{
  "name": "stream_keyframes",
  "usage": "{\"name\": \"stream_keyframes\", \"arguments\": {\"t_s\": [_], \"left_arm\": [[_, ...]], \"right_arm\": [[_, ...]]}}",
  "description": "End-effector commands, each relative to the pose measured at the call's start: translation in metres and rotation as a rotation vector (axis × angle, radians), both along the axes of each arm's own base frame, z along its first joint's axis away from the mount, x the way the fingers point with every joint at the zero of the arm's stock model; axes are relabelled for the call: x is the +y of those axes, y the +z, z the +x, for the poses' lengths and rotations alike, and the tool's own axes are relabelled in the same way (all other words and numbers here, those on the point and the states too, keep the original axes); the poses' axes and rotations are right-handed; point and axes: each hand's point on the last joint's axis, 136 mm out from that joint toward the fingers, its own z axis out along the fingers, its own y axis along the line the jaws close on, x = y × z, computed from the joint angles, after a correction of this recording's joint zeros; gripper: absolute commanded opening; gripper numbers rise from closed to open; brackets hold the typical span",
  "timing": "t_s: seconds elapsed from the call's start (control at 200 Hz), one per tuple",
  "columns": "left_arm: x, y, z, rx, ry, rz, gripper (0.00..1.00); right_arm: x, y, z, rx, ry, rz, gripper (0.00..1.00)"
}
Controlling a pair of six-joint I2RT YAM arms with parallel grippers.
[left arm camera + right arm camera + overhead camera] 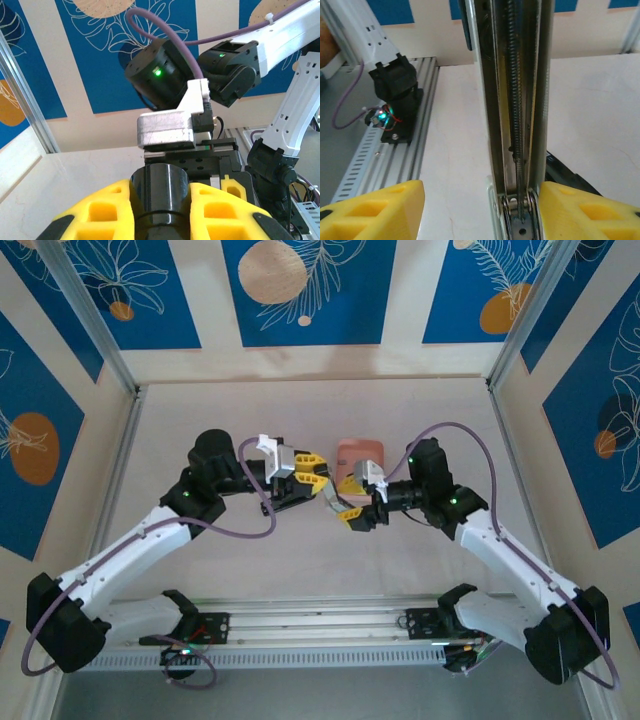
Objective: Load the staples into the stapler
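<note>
Over the table, wrists inward: left fingers clamped on stapler, right fingers apart.

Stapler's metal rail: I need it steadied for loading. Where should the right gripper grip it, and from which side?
Its flat outer side walls, near the pinned end, from the open-channel side. The rail runs narrow between the right gripper's spread fingers, spring exposed; pinching across its width likely keeps the channel free.

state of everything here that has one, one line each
left gripper: shut on stapler, black end
right gripper: open around the rail, not clamped
stapler: opened, spring showing in rail
tray: on table, contents unclear
</note>
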Motion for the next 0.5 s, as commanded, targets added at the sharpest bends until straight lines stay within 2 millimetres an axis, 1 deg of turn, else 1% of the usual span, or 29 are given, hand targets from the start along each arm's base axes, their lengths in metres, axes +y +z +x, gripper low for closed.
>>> {"name": "stream_keyframes", "arguments": {"t_s": [0.0,0.205,0.3,0.495], "left_arm": [[0.001,0.033,-0.007,-0.097,-0.039,-0.091,0.03],[-0.002,0.040,-0.012,-0.088,-0.080,-0.123,0.04],[-0.003,0.040,-0.010,-0.085,-0.073,-0.126,0.03],[-0.004,0.031,-0.007,-0.082,-0.062,-0.095,0.03]], "right_arm": [[0.005,0.012,-0.017,0.003,0.126,0.047,0.59],[0.008,0.007,-0.004,-0.002,0.102,0.037,0.59],[0.007,0.007,0.000,0.017,0.085,0.040,0.59],[-0.007,0.010,0.007,0.052,0.016,0.050,0.59]]}}
